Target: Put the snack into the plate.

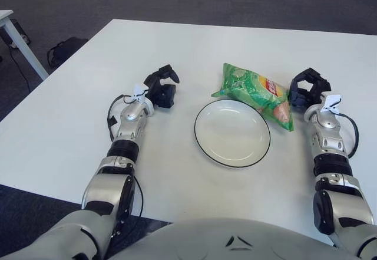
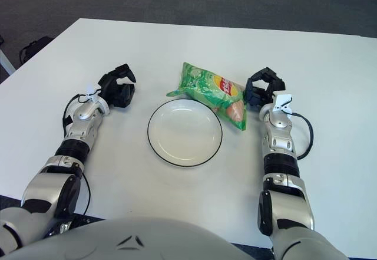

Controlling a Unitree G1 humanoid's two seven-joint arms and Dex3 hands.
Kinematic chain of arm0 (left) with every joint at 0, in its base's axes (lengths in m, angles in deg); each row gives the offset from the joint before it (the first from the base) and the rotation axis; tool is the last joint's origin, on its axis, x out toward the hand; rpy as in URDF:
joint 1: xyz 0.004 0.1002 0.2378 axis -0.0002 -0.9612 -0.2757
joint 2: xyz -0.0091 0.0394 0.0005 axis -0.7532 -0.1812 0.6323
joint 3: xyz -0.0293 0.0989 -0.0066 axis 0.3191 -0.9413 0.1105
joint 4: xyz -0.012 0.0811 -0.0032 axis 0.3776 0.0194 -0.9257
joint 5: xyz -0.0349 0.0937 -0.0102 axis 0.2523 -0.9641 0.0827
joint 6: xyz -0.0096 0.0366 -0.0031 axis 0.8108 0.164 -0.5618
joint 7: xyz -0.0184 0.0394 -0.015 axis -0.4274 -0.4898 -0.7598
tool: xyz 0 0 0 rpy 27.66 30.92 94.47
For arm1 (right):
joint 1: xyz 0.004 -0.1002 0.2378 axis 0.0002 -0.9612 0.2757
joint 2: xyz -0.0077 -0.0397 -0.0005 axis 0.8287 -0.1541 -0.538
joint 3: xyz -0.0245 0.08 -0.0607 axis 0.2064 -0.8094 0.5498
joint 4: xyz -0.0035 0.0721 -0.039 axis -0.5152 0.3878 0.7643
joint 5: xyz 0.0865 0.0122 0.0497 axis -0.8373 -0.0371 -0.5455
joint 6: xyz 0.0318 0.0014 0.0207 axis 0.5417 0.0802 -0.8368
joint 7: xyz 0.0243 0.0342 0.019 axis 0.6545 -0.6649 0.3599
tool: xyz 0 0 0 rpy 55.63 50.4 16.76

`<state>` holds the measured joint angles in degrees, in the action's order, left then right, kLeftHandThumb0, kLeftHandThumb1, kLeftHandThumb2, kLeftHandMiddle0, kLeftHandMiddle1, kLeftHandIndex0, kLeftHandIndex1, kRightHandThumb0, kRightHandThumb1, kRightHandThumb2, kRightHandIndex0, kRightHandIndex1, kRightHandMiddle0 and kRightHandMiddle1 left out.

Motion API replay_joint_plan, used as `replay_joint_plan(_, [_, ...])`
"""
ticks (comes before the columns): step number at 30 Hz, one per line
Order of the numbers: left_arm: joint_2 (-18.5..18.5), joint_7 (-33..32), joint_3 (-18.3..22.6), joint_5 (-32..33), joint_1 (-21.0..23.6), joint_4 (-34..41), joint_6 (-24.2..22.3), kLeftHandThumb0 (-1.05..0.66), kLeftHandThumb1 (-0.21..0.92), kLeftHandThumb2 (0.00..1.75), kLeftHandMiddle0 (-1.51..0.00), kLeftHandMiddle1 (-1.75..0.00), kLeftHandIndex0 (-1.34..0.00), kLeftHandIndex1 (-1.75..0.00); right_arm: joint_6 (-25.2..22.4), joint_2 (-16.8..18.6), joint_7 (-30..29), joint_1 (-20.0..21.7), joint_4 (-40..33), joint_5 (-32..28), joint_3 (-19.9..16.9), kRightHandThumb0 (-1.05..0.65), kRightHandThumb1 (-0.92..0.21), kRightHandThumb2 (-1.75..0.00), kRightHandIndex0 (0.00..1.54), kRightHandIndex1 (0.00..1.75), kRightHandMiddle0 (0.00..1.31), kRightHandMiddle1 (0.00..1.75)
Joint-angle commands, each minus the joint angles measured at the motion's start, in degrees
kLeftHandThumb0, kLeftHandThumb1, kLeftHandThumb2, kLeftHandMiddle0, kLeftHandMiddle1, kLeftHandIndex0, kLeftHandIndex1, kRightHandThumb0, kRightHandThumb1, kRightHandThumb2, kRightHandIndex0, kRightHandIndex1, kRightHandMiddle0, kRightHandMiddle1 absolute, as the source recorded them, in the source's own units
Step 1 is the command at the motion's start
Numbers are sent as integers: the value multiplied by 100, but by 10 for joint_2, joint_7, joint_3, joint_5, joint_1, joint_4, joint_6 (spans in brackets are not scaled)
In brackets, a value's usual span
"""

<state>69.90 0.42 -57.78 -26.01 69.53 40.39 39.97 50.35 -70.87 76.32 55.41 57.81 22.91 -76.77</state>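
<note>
A green snack bag [image 1: 256, 92] lies flat on the white table, its lower right corner overlapping the far right rim of the plate. The round white plate [image 1: 207, 145] with a dark rim sits in the middle and holds nothing. My right hand [image 1: 307, 88] is just right of the bag, close to its edge, with its black fingers closed and nothing in them. My left hand [image 1: 161, 86] shows left of the plate, a good hand's width from it, fingers relaxed and holding nothing.
The white table [image 1: 177, 48] stretches far behind the bag and plate. Its left edge runs diagonally past my left arm. A second white table leg [image 1: 20, 42] and a dark bag [image 1: 65, 49] stand on the carpet to the left.
</note>
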Motion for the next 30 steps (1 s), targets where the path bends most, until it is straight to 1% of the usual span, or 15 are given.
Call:
replay_joint_plan(1, [17, -13, -2, -11, -56, -43, 0, -47, 33, 130, -125, -175, -60, -175, -22, 12, -20, -34, 34, 28, 11, -48, -31, -132, 119, 175, 61, 175])
replay_joint_plan(6, [17, -26, -1, -15, -56, -41, 3, -47, 34, 128, -126, -175, -59, -175, -5, 13, -71, -34, 46, 55, 15, -47, -34, -129, 112, 175, 59, 175])
replay_joint_plan(8, [18, -32, -1, -16, -57, -37, 4, -47, 34, 128, -125, -175, -59, -175, -2, 17, -92, -43, 32, 64, 14, -46, -37, -124, 106, 175, 57, 175])
replay_joint_plan(12, [18, -36, -2, -17, -59, -33, 3, -47, 33, 129, -125, -175, -59, -175, -45, 28, -112, -73, -69, 68, 8, -44, -46, -113, 91, 175, 50, 175])
replay_joint_plan(16, [17, -37, -3, -18, -62, -28, 4, -47, 33, 129, -124, -175, -60, -175, -62, 31, -116, -82, -119, 55, -8, -41, -55, -102, 78, 175, 43, 175])
replay_joint_plan(18, [17, -36, -2, -18, -63, -26, 5, -47, 33, 129, -124, -175, -60, -175, -67, 31, -113, -86, -138, 50, -15, -41, -57, -99, 74, 175, 41, 175])
replay_joint_plan(19, [16, -35, -2, -18, -63, -26, 6, -47, 33, 129, -124, -175, -60, -175, -68, 30, -110, -88, -148, 47, -20, -26, -52, -106, 70, 170, 38, 175])
replay_joint_plan(22, [16, -34, -2, -18, -63, -25, 7, -47, 33, 129, -124, -175, -60, -175, -75, 29, -104, -92, -166, 44, -27, -9, -46, -111, 64, 162, 33, 175])
replay_joint_plan(23, [16, -34, -1, -16, -64, -25, 9, -47, 33, 129, -125, -175, -60, -175, -78, 24, -97, -104, -192, 44, -30, -7, -45, -112, 63, 162, 32, 175])
replay_joint_plan(25, [17, -33, 1, -15, -64, -24, 12, -47, 34, 129, -125, -175, -59, -175, -90, 19, -86, -126, -244, 47, -32, -3, -56, -102, 52, 166, 22, 175])
replay_joint_plan(28, [16, -31, 2, -13, -63, -25, 11, -47, 34, 128, -125, -175, -59, -175, -114, 21, -78, -154, -320, 56, -31, -2, -66, -89, 43, 167, 14, 175])
replay_joint_plan(30, [15, -30, 2, -13, -61, -26, 10, -47, 34, 128, -124, -175, -59, -175, -127, 23, -74, -165, -352, 60, -31, -1, -70, -84, 40, 166, 12, 175])
